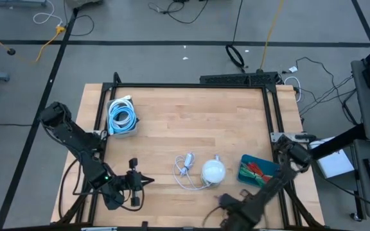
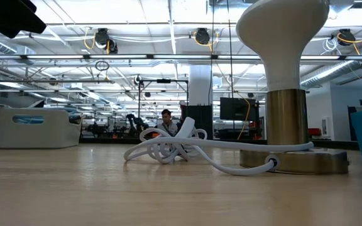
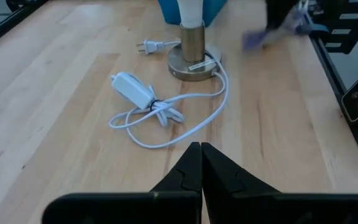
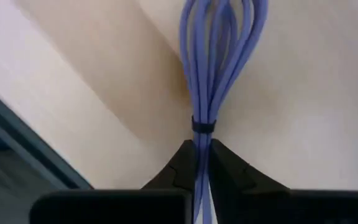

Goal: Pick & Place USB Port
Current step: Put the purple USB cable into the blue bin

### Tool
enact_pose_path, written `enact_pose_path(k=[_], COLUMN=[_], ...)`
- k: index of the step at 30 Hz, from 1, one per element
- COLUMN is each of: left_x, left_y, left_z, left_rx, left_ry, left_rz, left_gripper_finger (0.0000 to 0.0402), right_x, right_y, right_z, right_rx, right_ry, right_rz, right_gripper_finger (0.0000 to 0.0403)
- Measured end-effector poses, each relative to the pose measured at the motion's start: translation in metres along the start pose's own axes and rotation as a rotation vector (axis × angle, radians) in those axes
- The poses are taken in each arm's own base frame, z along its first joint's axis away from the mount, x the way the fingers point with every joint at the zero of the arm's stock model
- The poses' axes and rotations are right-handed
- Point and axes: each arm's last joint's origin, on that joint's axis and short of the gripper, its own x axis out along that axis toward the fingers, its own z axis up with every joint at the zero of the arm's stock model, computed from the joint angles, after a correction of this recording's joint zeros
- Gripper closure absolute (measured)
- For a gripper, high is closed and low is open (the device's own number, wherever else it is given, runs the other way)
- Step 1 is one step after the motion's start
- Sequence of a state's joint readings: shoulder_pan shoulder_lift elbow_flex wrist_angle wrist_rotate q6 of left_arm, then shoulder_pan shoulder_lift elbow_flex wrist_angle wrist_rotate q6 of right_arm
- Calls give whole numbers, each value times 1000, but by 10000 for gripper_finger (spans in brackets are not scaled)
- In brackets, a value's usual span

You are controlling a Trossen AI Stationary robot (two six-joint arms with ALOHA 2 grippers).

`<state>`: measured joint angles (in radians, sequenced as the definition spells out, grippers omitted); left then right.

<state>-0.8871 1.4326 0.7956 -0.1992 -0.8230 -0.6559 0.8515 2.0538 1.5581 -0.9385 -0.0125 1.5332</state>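
Observation:
A purple USB cable bundle [image 4: 219, 56], tied with a black band [image 4: 202, 127], sits at the table's near edge, right of the middle; its plugs do not show. My right gripper [image 4: 202, 163] is shut on it and points down; in the high view this gripper [image 1: 221, 200] is near the front edge. My left gripper [image 3: 201, 163] is shut on nothing, hovering over the near left part of the table [image 1: 148, 181] and pointing toward the lamp. My right gripper pinches the bundled strands between its two fingers just below the black band [image 4: 201, 146], coming from above. The loops fan out over the wood beyond the fingertips. Whether the bundle is clear of the table I cannot tell.
A white lamp with a brass base [image 1: 212, 171] stands mid-table, its white cord and adapter [image 1: 185, 168] looped beside it. A blue bin of red and green cables lies to its right. A white bin of blue cables [image 1: 122, 117] is at the far left. Black rails frame the table.

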Motion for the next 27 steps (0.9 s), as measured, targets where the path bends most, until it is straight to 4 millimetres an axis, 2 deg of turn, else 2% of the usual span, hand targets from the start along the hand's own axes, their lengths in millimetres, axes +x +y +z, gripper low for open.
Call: enact_pose_path(k=[5, 9, 11, 14, 16, 21, 27], left_x=[0, 0, 0, 0, 0, 0, 0], left_y=[1, 2, 3, 3, 3, 3, 4], left_z=[-1, -2, -2, -3, -3, -3, -4], left_rx=[-11, -7, -8, -12, -12, -11, -13], left_ry=[3, 6, 10, 9, 9, 10, 18], left_rz=[16, 27, 31, 35, 38, 39, 46], left_gripper_finger=[401, 401, 401, 401, 401, 401, 401], right_x=[-60, -88, -96, -90, -83, -52, -27], right_y=[-27, -51, -64, -76, -85, -108, -134], right_z=[-35, -55, -59, -56, -50, -37, -30], right_rx=[148, 206, 213, 140, 130, 85, 61], right_ry=[-9, -110, -139, -206, -244, -182, -169], right_rz=[-82, -232, -341, -335, -394, -564, -723], right_gripper_finger=[391, 391, 391, 391, 391, 391, 391])
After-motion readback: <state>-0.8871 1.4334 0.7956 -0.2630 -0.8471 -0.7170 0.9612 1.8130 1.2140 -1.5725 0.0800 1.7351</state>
